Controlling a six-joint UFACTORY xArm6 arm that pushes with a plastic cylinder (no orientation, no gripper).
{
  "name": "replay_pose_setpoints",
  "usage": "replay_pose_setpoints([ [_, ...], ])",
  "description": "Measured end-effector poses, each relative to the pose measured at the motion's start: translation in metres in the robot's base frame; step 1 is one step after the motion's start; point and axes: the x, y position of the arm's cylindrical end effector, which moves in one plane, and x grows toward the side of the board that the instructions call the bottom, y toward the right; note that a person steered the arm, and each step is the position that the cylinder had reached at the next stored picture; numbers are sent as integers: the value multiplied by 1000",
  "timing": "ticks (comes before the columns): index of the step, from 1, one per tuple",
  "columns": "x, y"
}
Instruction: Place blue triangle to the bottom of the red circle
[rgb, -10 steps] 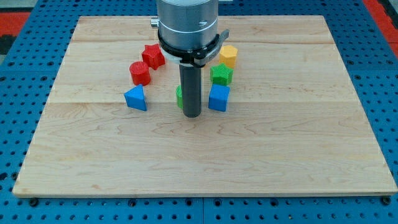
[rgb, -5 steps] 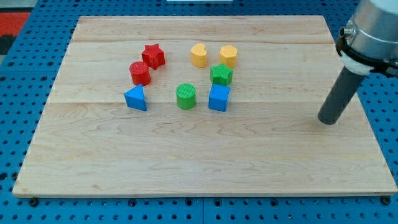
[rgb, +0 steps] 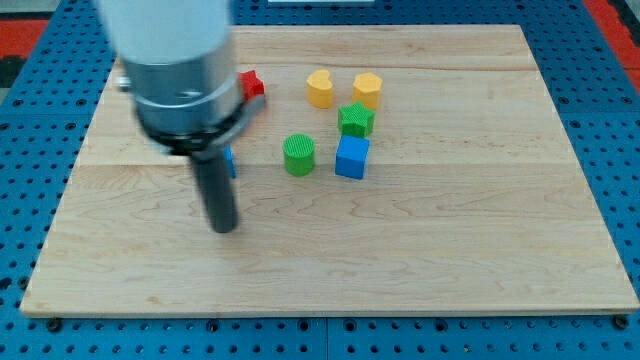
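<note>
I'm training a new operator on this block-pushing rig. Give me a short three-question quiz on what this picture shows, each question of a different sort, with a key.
1. True or false: my tip touches the green cylinder.
2. Which block stands directly toward the view's top from the blue cube? A) yellow heart B) green star C) red star
3. Fill in: the arm hides most of the blue ____.

Key:
1. False; my tip rests on bare board, toward the view's bottom left of the cylinder.
2. B
3. triangle; only an edge shows beside the rod.
</note>
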Motion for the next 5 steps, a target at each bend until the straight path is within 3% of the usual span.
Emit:
replay_pose_setpoints([
  [1,-26,-26],
  [5,-86,8],
])
